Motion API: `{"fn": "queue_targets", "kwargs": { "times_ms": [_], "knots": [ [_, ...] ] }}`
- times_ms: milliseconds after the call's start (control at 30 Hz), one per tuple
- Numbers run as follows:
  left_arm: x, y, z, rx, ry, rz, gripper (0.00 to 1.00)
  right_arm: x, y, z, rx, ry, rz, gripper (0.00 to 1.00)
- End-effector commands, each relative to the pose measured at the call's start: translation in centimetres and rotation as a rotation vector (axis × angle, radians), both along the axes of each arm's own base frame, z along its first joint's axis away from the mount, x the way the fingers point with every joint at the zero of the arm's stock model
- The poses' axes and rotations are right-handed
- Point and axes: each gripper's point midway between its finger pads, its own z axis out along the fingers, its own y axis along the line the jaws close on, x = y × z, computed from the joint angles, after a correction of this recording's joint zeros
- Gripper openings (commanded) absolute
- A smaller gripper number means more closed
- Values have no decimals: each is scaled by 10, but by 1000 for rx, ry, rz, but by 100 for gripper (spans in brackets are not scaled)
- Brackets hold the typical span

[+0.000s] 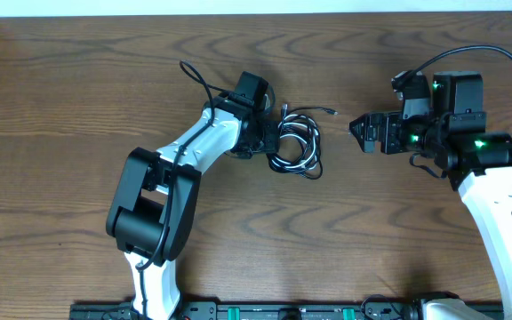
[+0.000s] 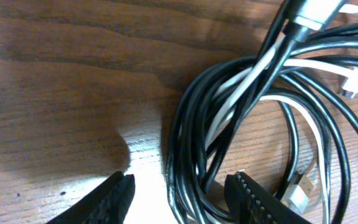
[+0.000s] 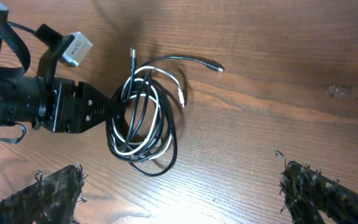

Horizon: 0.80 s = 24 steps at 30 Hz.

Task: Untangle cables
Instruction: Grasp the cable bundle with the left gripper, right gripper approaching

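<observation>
**Cables** [image 3: 143, 124]: one coiled bundle is lying on the wooden table [image 1: 78, 80]. Long black cables [image 2: 229, 124] are looping together, with a shorter white cable [image 2: 303, 65] threading through them. One black tail, ending in a small silver plug [image 3: 217, 68], is trailing out past the coil.

**Left gripper** [image 2: 182, 186]: its fingers [image 2: 114, 196] are standing moderately apart and straddling the near edge of the coil. Several black strands are passing between them. Whether either pad is touching the strands cannot be told. A flat white plug [image 2: 298, 190] is lying just beyond one finger.

**Right gripper** [image 1: 359, 135]: its fingers [image 3: 48, 193] are spreading wide and gripping nothing. It is facing the bundle, which is lying well ahead of the fingertips.
</observation>
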Motion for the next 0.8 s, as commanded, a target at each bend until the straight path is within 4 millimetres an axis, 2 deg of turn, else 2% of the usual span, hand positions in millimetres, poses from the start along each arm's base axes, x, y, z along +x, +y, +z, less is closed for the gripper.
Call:
{"fn": "queue_targets", "kwargs": {
  "times_ms": [0, 133, 333, 367, 500, 600, 767],
  "knots": [
    [-3, 4, -16, 29, 29, 3, 48, 4, 2, -5, 8, 29, -5, 99],
    [-5, 5, -22, 34, 41, 3, 31, 4, 2, -12, 6, 52, -5, 99],
    [-5, 5, -24, 37, 47, 3, 19, 4, 2, -12, 5, 53, -5, 99],
    [-6, 5, -25, 37, 49, 3, 9, 4, 2, -12, 5, 52, -5, 99],
    [-5, 5, -25, 36, 47, 3, 7, 4, 2, -12, 10, 56, -10, 99],
    [4, 6, 0, 15, -2, 14, 7, 7, 3, -10, 37, 59, -39, 99],
    [16, 3, 73, -49, -151, 19, 7, 13, 21, 2, 98, 12, 8, 97]
  ]
}}
